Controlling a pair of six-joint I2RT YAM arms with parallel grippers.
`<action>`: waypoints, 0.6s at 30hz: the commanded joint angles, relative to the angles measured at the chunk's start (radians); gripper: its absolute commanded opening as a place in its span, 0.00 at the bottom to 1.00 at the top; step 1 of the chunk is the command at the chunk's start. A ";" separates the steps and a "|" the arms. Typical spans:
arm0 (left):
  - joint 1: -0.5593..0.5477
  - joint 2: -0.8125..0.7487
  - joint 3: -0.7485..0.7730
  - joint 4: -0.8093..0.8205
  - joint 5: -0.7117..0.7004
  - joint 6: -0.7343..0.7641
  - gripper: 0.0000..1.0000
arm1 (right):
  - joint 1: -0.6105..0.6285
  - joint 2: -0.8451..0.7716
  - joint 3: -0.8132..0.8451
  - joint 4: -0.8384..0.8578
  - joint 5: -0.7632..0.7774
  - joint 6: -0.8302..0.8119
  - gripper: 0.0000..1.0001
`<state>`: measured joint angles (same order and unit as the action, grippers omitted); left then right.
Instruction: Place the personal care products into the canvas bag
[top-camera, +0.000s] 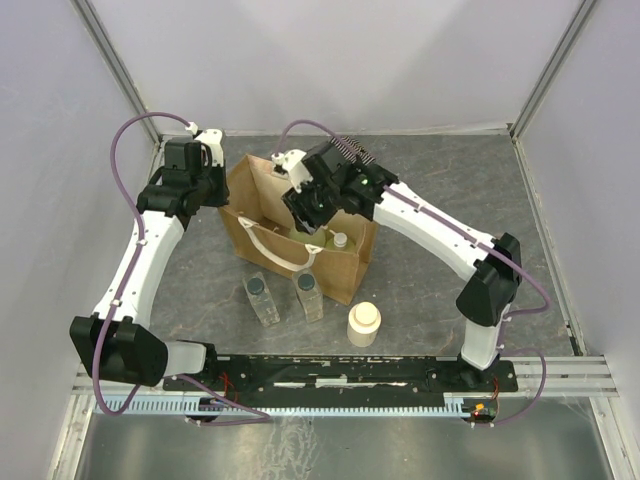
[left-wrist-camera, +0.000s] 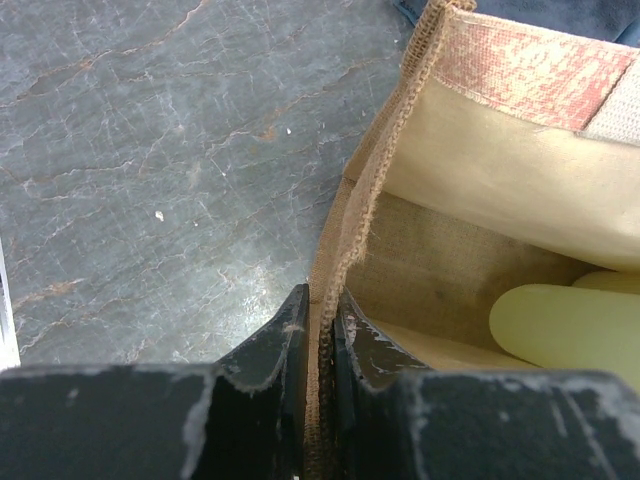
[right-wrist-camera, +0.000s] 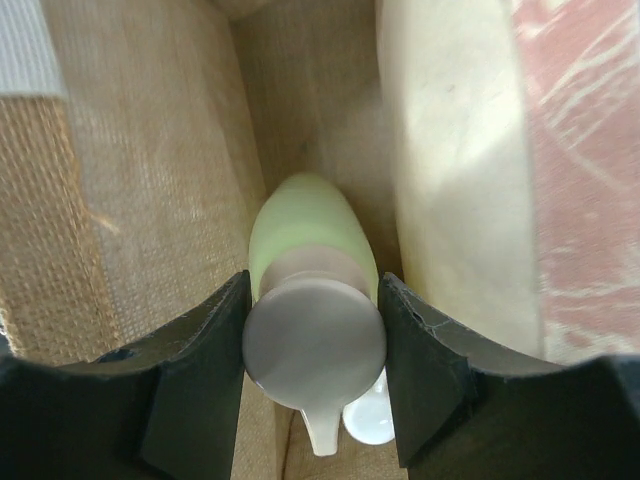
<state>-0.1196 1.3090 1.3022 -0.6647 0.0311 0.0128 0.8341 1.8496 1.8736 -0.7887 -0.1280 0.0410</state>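
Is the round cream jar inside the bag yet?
No, the cream jar stands on the table, outside the canvas bag and near its front corner.

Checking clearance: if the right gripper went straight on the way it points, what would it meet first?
The pale yellow-green bottle in the right gripper likely meets inner fabric of the tan canvas bag first; depth unclear.

Before the bag (top-camera: 340, 272), left to right, sit a first bottle (top-camera: 262, 298), a second bottle (top-camera: 309, 296) and a jar (top-camera: 364, 323). A third bottle (right-wrist-camera: 310, 240) is inside the bag. A cloth (top-camera: 352, 150) lies behind it.
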 joint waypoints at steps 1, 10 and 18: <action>0.002 -0.032 0.013 0.018 -0.010 -0.011 0.17 | 0.043 -0.129 -0.021 0.048 0.085 -0.034 0.01; 0.002 -0.019 0.021 0.016 -0.009 -0.009 0.17 | 0.100 -0.124 -0.060 -0.001 0.203 -0.061 0.01; 0.002 -0.019 0.028 0.012 -0.011 -0.006 0.17 | 0.123 -0.056 -0.047 -0.006 0.229 -0.064 0.01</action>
<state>-0.1192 1.3090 1.3022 -0.6785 0.0307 0.0128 0.9508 1.8126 1.7870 -0.8322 0.0521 -0.0021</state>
